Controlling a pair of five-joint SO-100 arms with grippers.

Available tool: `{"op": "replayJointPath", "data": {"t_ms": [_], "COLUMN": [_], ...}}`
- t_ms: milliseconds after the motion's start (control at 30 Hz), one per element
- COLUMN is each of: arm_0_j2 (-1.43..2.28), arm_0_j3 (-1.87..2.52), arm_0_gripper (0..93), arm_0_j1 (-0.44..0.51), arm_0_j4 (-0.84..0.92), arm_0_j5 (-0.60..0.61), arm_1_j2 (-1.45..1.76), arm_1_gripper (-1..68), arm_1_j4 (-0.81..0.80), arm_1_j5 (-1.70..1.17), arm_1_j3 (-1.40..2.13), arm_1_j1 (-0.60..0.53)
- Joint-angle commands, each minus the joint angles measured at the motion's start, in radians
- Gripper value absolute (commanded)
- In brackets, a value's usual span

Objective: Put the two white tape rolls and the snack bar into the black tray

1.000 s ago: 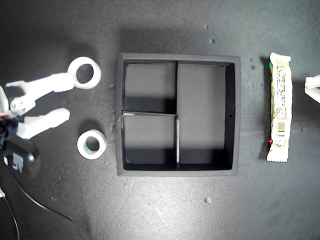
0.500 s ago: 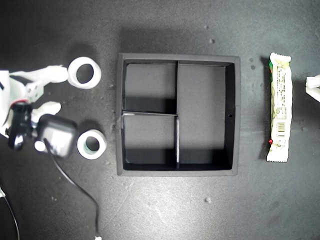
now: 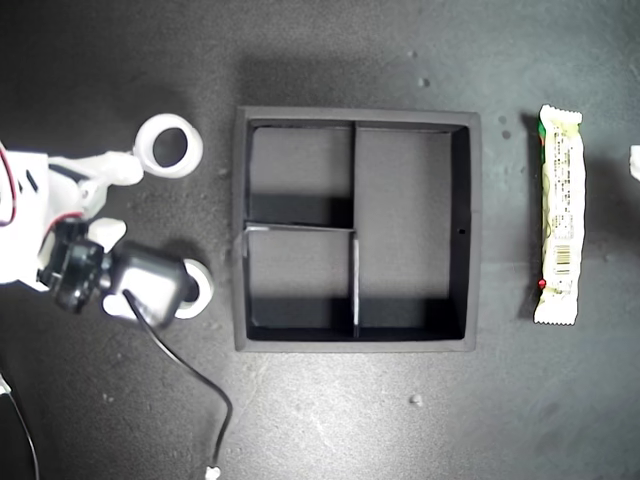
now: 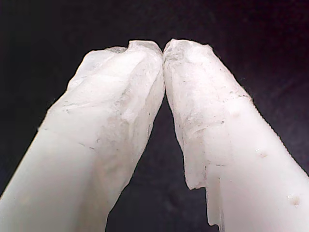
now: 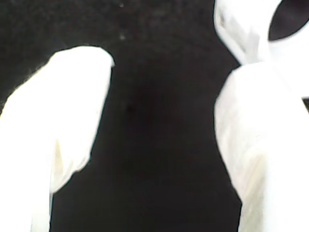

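The larger white tape roll (image 3: 168, 146) lies flat, off the black tray (image 3: 357, 116) toward the exterior view's left. My second gripper (image 3: 127, 200) is open beside it, one fingertip (image 3: 132, 168) at the roll's rim; the second wrist view shows the same roll (image 5: 241, 29) just past that finger, with only black surface between the fingers of my second gripper (image 5: 164, 72). The smaller tape roll (image 3: 198, 290) is mostly hidden under that arm's black camera module. The snack bar (image 3: 560, 215) lies off the tray toward the exterior view's right. My first gripper (image 4: 163, 48) is shut on nothing; only a sliver of it (image 3: 635, 160) shows at the exterior view's right edge.
The tray's three compartments hold nothing. A black cable (image 3: 195, 375) trails from the second arm's camera module (image 3: 150, 285) toward the exterior view's bottom edge. Small white specks dot the dark table (image 3: 415, 400).
The second arm has swung so its black camera module now covers most of the smaller roll. The first gripper has pulled back toward the exterior view's right edge.
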Motion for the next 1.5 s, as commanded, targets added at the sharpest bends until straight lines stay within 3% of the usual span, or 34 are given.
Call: {"op": "replayJointPath", "data": {"t_ms": [0,200,400,567,833,1067,1467], "arm_0_j2": [0.06,0.169,0.268,0.114,-0.051,-0.074,-0.12], "arm_0_j3": [0.021,0.095,0.144,0.051,-0.046,-0.046,-0.081], "arm_0_gripper": [15.0,13.0,13.4,13.7,14.3,15.5,16.8], "arm_0_j1": [0.002,0.002,0.006,0.015,0.021,0.015,0.0], "arm_0_j4": [-0.006,0.017,0.028,0.028,0.023,0.023,0.057], "arm_0_j5": [0.008,0.02,0.038,0.071,0.094,0.081,0.114], "arm_1_j2": [-0.218,-0.6,-0.965,-1.138,-1.155,-1.439,-1.466], "arm_1_gripper": [1.9,1.4,10.2,18.2,22.4,24.0,23.7], "arm_1_j4": [-0.029,0.066,0.187,0.262,0.252,0.247,0.023], "arm_1_j5": [0.017,0.009,-0.058,-0.114,-0.138,-0.235,-0.298], "arm_1_j3": [-0.13,-0.419,-0.684,-0.802,-0.816,-0.98,-0.833], "arm_1_j1": [0.015,-0.083,-0.184,-0.282,-0.362,-0.428,-0.417]}}
